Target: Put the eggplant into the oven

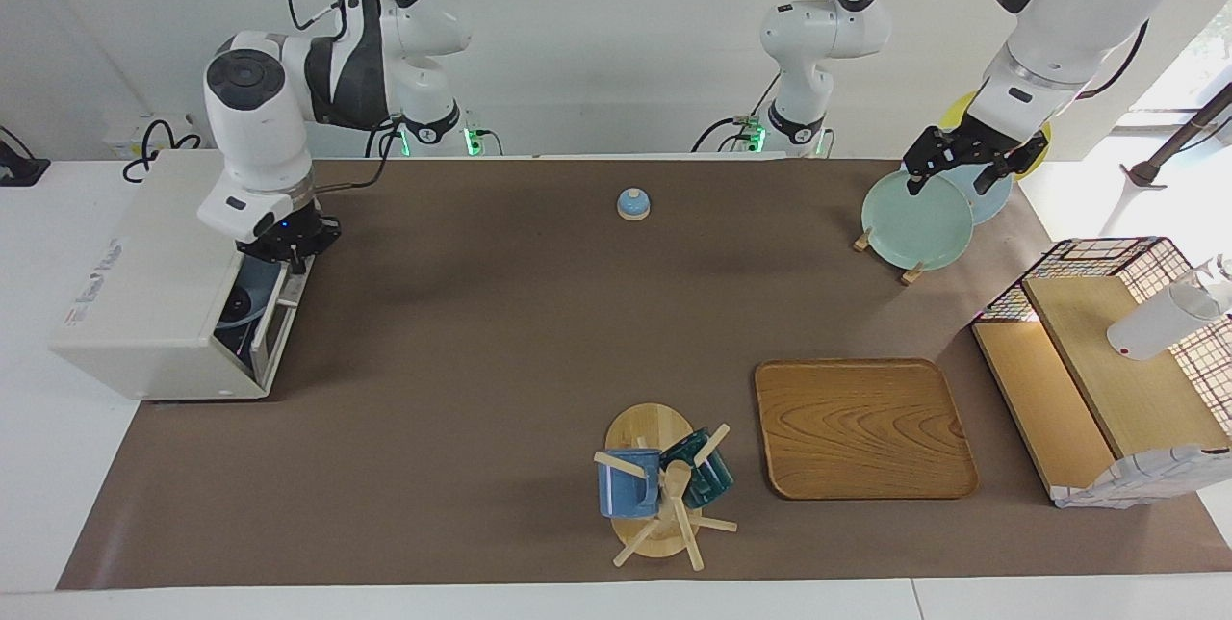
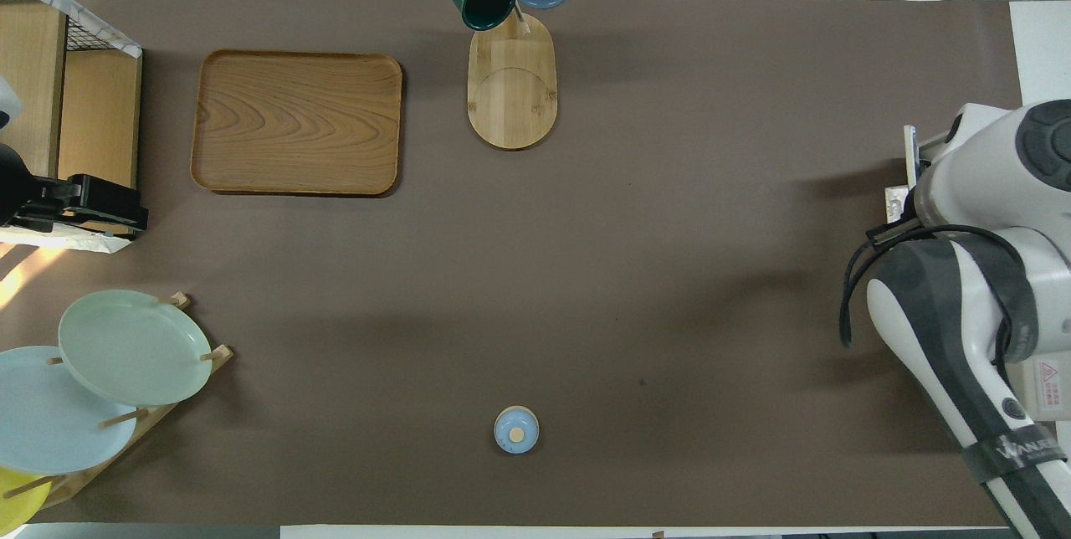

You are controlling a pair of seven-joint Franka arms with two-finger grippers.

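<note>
The oven (image 1: 159, 302) stands at the right arm's end of the tabletop (image 1: 481, 331), its door side facing along the tabletop toward the other end. The right pincer (image 1: 286, 249) sits low at the top of the oven's door opening, where something dark and rounded shows inside — whether that is the eggplant cannot be told, and the eggplant shows nowhere else on the tabletop. This pincer is nearly closed.

The left pincer (image 1: 962, 163) hangs beside the plate rack (image 1: 910, 225) in the corner near the left arm's base — its black fingers spread apart, holding nothing.

A small blue bell (image 1: 632, 204) rests near the robots' edge, about midway along it. A wooden tray (image 1: 861, 427) and a mug tree (image 1: 664, 485) with a blue and a green mug lie toward the edge away from the robots. A wooden shelf (image 1: 1088, 389) stands at the left arm's end.
</note>
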